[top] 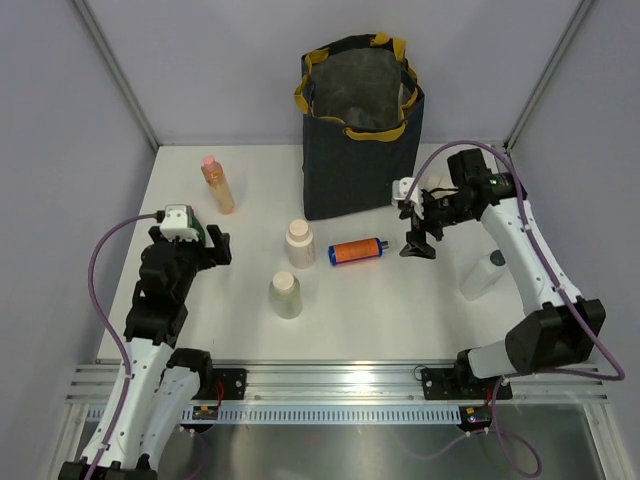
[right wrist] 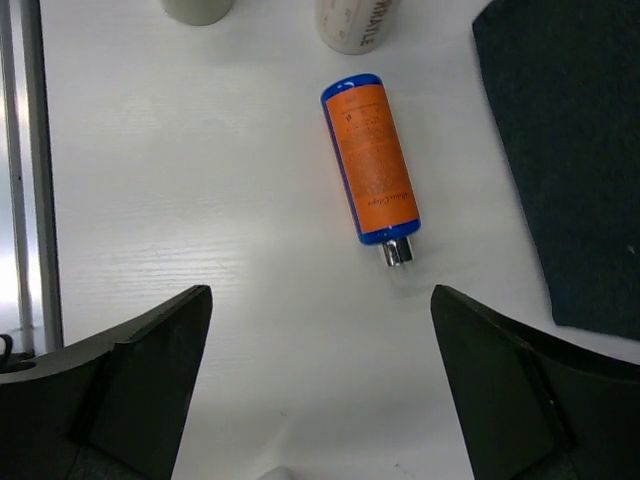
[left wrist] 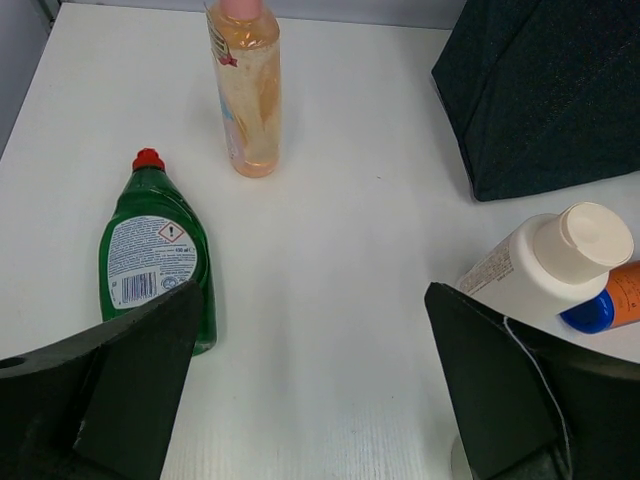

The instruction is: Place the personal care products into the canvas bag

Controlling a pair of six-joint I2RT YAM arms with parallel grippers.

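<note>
Jaws on both arms are gaping empty. Orange bottle [right wrist: 370, 160] is lying on the counter [right wrist: 200, 200] just ahead of the right jaws, canvas bag [top: 360, 130] standing near; peach bottle [left wrist: 245, 90] is standing ahead of the left jaws.

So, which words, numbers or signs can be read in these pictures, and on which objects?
Green bottle: a hazard diamond with "!" and a barcode; its words are too small.
Orange bottle: script print, blurred.
Cream bottle: capital letters cut off, unreadable.
Peach bottle: label blurred.
</note>
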